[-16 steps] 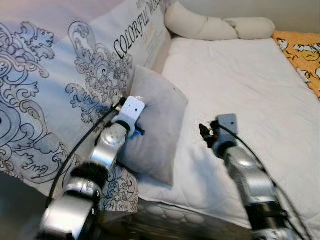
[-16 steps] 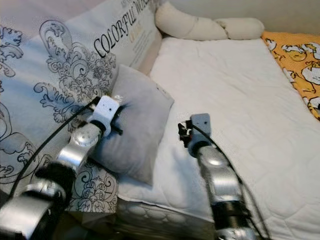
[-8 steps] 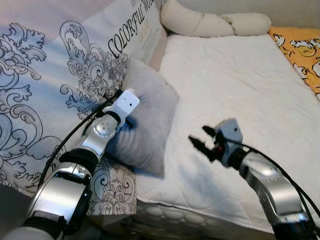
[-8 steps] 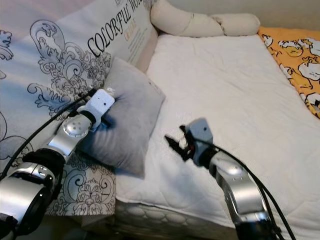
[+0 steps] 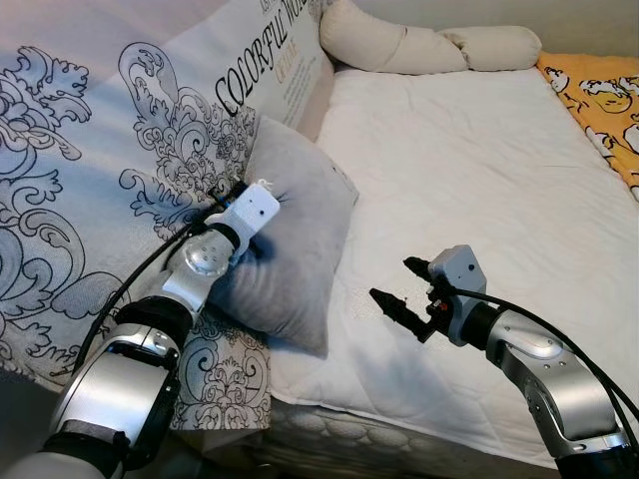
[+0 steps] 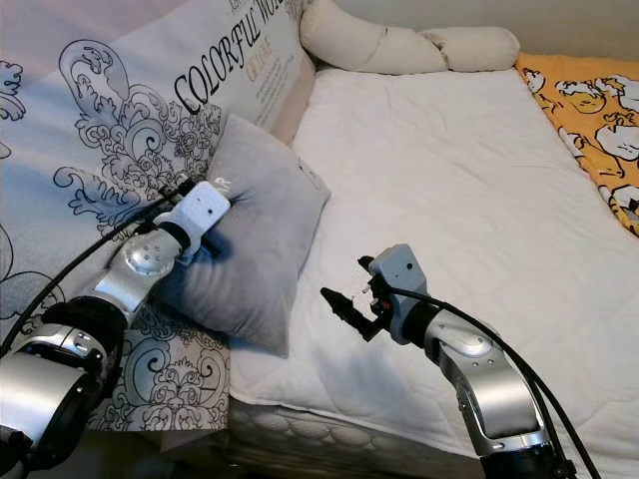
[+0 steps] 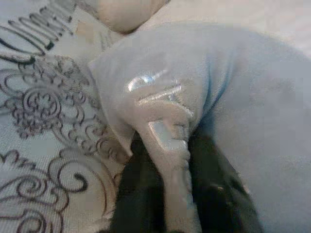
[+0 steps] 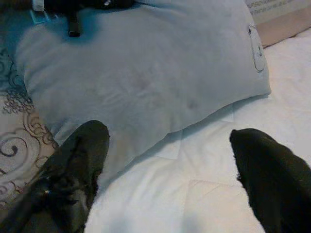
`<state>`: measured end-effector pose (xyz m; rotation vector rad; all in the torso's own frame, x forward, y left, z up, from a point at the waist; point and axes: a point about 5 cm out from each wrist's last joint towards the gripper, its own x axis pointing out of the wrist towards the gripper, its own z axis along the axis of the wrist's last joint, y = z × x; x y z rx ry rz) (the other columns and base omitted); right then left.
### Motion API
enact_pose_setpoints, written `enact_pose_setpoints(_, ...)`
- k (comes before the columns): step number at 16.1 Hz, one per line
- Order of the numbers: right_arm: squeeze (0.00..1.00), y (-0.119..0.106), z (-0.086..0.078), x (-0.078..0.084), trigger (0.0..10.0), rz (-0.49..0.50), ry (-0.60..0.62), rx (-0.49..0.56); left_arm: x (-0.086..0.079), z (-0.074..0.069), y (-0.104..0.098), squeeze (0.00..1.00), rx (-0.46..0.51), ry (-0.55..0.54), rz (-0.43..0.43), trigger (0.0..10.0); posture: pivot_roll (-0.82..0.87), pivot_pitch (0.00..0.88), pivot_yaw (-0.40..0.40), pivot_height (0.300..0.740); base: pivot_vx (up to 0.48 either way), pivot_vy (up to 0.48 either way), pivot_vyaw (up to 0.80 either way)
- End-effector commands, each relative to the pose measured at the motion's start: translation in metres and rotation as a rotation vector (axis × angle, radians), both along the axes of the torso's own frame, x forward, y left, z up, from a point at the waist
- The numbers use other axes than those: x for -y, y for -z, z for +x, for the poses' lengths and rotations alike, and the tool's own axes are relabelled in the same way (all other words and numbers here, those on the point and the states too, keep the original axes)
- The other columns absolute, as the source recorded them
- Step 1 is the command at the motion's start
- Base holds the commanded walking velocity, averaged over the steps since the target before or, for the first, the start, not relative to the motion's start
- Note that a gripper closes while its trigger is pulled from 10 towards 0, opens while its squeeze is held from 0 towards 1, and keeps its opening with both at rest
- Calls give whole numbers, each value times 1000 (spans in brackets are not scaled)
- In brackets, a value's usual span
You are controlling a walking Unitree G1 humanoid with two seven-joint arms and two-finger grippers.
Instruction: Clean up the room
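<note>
The left end effector (image 7: 167,194) is half buried in the grey pillow (image 5: 295,249), fingers pinching a fold at its edge. The pillow leans against patterned bedding (image 5: 110,160) on the bed (image 5: 479,170). The right end effector (image 5: 404,289) hovers beside it, fingers spread wide, empty.

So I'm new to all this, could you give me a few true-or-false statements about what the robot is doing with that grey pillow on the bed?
1. The left gripper is pinching the edge of the grey pillow. True.
2. The right gripper is shut on the pillow. False: it is open, above the white mattress, pointing at the pillow.
3. The pillow lies flat in the middle of the bed. False: it leans against the patterned quilt at the bed's left side.
4. A long cream bolster lies at the bed's far end. True.
</note>
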<state>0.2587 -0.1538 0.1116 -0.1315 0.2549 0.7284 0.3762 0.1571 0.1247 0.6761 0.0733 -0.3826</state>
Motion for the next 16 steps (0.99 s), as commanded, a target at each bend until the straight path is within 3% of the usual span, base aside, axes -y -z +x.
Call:
enact_pose_setpoints(1,1000,-3,-1,-3,10000,12,-11,4,-6,3,-15,1000,63,6,-30,10000,-104,0,93,740,0,0,0)
enact_pose_setpoints(3,1000,1,-3,-6,10000,35,10,-14,-13,-3,-25,1000,142,0,-94,10000,-96,0,95,740,0,0,0)
enact_pose_setpoints(5,1000,3,-5,-10,10000,123,73,-46,-17,-12,-32,1000,211,12,-138,10000,-78,0,92,740,0,0,0)
enact_pose_setpoints(6,1000,4,-5,-11,10000,136,104,-37,-18,-17,-35,1000,235,27,-153,10000,-77,0,92,740,0,0,0)
enact_pose_setpoints(7,1000,1,-4,-13,10000,151,171,15,-17,-26,-37,1000,256,40,-230,10000,-75,0,91,740,0,0,0)
enact_pose_setpoints(10,1000,-9,0,-15,10000,240,350,86,-13,-49,-46,1000,256,35,-504,10000,-67,0,84,740,0,0,0)
enact_pose_setpoints(11,1000,-11,1,-15,10000,270,371,81,-12,-53,-47,1000,254,33,-532,10000,-64,0,82,740,0,0,0)
enact_pose_setpoints(13,1000,-18,4,-10,10000,332,520,111,-10,-71,-46,1000,208,-19,-698,10000,-55,0,75,740,0,0,0)
enact_pose_setpoints(16,1000,-23,3,-16,10000,453,554,79,-11,-88,-42,1000,173,-43,-740,10000,-51,0,56,740,0,-95,0)
